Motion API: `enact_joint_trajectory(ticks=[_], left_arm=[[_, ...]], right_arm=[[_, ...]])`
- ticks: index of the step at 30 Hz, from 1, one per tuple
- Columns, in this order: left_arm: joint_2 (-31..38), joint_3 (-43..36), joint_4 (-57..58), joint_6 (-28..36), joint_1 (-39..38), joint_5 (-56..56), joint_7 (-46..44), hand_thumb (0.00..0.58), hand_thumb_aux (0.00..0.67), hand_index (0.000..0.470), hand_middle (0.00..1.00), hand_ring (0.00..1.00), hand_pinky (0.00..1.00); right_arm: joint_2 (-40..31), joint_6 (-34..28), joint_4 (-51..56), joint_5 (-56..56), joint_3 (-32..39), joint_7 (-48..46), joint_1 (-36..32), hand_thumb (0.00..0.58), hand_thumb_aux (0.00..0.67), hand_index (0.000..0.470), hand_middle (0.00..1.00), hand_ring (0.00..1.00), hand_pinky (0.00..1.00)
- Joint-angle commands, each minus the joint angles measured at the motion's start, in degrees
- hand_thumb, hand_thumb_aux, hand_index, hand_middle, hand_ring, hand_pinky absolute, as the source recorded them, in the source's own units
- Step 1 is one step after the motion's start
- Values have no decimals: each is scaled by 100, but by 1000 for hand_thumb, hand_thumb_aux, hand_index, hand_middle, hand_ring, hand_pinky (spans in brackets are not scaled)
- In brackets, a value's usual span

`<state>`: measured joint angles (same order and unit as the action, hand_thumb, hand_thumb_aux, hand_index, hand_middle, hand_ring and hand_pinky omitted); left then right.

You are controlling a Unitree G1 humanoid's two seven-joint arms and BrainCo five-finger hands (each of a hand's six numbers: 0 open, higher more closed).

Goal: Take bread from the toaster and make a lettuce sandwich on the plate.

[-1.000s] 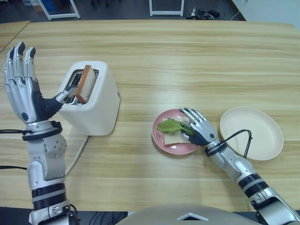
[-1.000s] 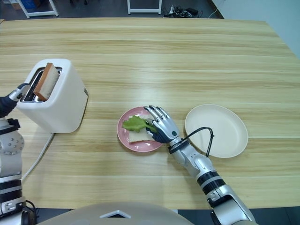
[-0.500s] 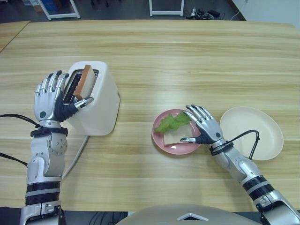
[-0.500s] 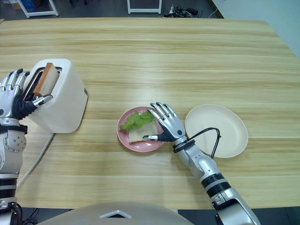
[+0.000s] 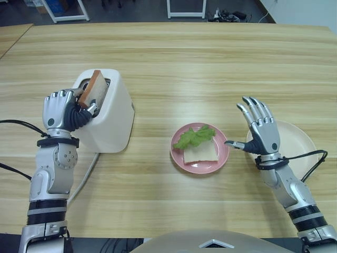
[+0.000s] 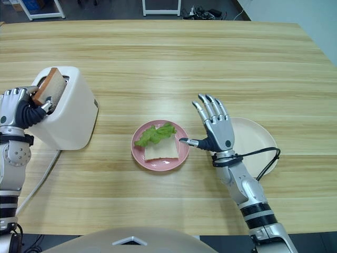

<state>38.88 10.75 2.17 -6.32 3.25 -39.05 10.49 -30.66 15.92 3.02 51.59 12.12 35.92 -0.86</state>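
The bread slice (image 5: 93,88) is seen tilted, half out of the slot of the white toaster (image 5: 110,118), which stands toward the left edge of the wooden table (image 5: 184,68). The slice's upper end is clasped by the left hand (image 5: 62,108), fingers curled round it. It is judged light and stiff but crumbly: it is best pinched on its broad faces near the crust and drawn up along the slot, not squeezed. Right of centre, toward the near edge, the pink plate (image 5: 197,167) is loaded with a second slice (image 5: 201,154) lying flat, a limp lettuce leaf (image 5: 194,138) draped over its far side. Just beside it, the right hand (image 5: 260,132) is held up, fingers spread wide, nothing grasped, over the cream plate (image 5: 300,142).
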Motion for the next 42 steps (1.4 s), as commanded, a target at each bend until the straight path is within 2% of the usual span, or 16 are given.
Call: enact_joint_trajectory(ticks=[1, 5, 8, 10, 13, 17, 21, 25, 33, 42], left_arm=[[-189, 128, 197, -121, 257, 258, 483, 580, 670, 470, 1000, 1000, 1000], [-350, 332, 275, -485, 752, 513, 1260, 580, 670, 470, 1000, 1000, 1000], [-537, 540, 115, -1095, 1092, 1028, 1693, 580, 670, 470, 1000, 1000, 1000], [-779, 586, -219, -1665, 1257, 1716, 1641, 580, 670, 470, 1000, 1000, 1000], [-1109, 248, -571, -2101, 1371, 2750, 994, 580, 670, 470, 1000, 1000, 1000], [-1784, -870, -773, -1736, 1258, 4240, -531, 580, 670, 470, 1000, 1000, 1000], [-2436, -1715, -366, -1137, 1179, 4664, -1460, 580, 670, 470, 1000, 1000, 1000], [-2899, -2011, 156, -716, 1104, 4893, -2043, 580, 670, 470, 1000, 1000, 1000], [-3352, -2218, 1155, -706, 984, 4650, -2545, 580, 670, 470, 1000, 1000, 1000], [-3422, -2237, 1766, -825, 718, 4084, -2465, 580, 670, 470, 1000, 1000, 1000]], right_arm=[[62, -12, 29, -183, -259, 112, 98, 0, 0, 0, 0, 0, 0], [122, 74, 110, -111, -143, 114, 177, 0, 0, 0, 0, 0, 0], [118, 228, -43, 47, -14, 176, 247, 0, 0, 0, 0, 0, 0], [112, 334, -210, 139, 38, 209, 286, 0, 0, 0, 0, 0, 0], [84, 523, -432, 160, 16, 259, 349, 0, 0, 0, 0, 0, 0], [-44, 1005, -878, -42, -84, 192, 614, 0, 0, 0, 0, 0, 0], [-149, 1272, -1253, -144, -261, 24, 868, 0, 0, 0, 0, 0, 0], [-176, 1458, -1591, -42, -225, -279, 977, 0, 0, 0, 0, 0, 0], [18, 1535, -1731, 382, 177, -874, 883, 0, 0, 0, 0, 0, 0], [155, 1568, -1088, 716, 702, -1171, 548, 0, 0, 0, 0, 0, 0]])
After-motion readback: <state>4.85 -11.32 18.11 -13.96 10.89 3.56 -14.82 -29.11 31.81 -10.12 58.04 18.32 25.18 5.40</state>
